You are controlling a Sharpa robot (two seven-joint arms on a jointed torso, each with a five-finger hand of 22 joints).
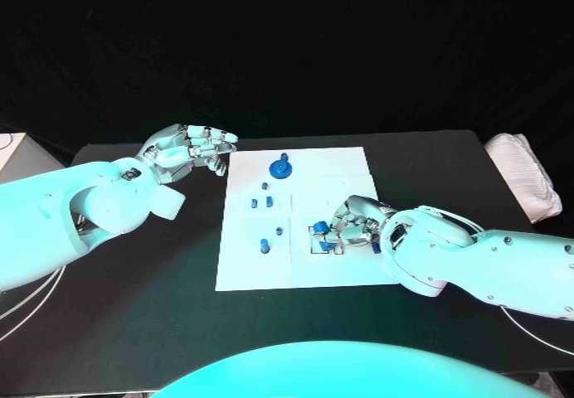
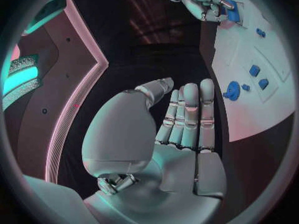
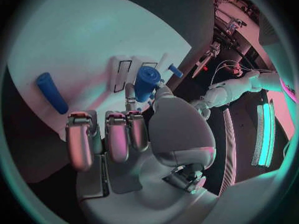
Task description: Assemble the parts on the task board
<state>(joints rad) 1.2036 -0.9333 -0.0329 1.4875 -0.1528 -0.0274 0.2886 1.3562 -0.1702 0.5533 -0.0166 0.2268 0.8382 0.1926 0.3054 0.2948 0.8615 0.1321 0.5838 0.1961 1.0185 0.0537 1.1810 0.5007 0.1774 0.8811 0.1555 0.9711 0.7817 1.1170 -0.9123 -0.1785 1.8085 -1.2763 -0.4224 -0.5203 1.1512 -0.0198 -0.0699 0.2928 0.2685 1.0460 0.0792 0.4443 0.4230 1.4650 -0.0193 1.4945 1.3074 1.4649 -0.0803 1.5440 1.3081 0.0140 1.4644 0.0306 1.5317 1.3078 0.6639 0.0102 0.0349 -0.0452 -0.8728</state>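
Observation:
The white task board [image 1: 329, 178] lies in the middle of the black table. A round blue part [image 1: 279, 170] stands near its far edge, and several small blue parts [image 1: 265, 245] sit lower down its left half. My right hand [image 1: 351, 224] hovers over the board's near right area. Its thumb and a finger pinch a blue part [image 3: 148, 78] over the outlined slots there, seen too as the blue part [image 2: 231, 12] in the left wrist view. A blue cylinder [image 3: 52, 92] lies on the board beyond the fingers. My left hand [image 1: 189, 149] hovers off the board's far left corner, fingers straight and holding nothing.
A folded white cloth [image 1: 524, 174] lies at the table's far right corner. A white box [image 1: 18, 153] stands past the table's left edge. Bare black table [image 1: 143, 282] stretches to the left of the board and in front of it.

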